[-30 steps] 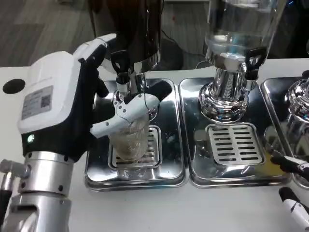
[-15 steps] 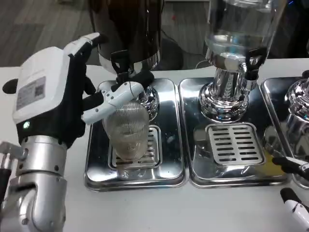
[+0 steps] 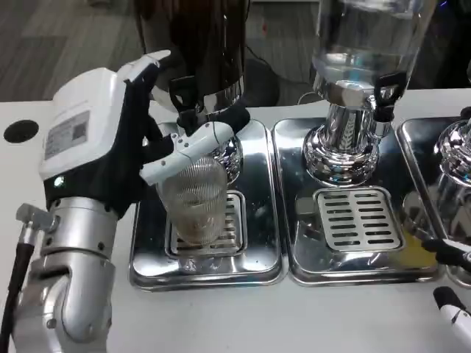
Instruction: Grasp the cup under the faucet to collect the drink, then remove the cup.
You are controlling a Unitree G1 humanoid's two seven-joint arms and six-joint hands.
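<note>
White back of robot's left hand [image 3: 99, 147] carries pale rectangular label [image 3: 66, 134]: small square code pattern at one end, lines of fine print alongside, all too small and blurred to read. No other text, brand, number or sign legible anywhere in head view.

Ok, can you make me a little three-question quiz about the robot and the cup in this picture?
1. True or false: the ribbed cup stands on the left drip tray, under the dark dispenser's faucet.
2. Which hand is at the cup? A) left hand B) right hand
3. Fill in: the dispenser over the middle drip tray has a ____ tank (clear/dark).

Key: 1 true; 2 A; 3 clear.
</note>
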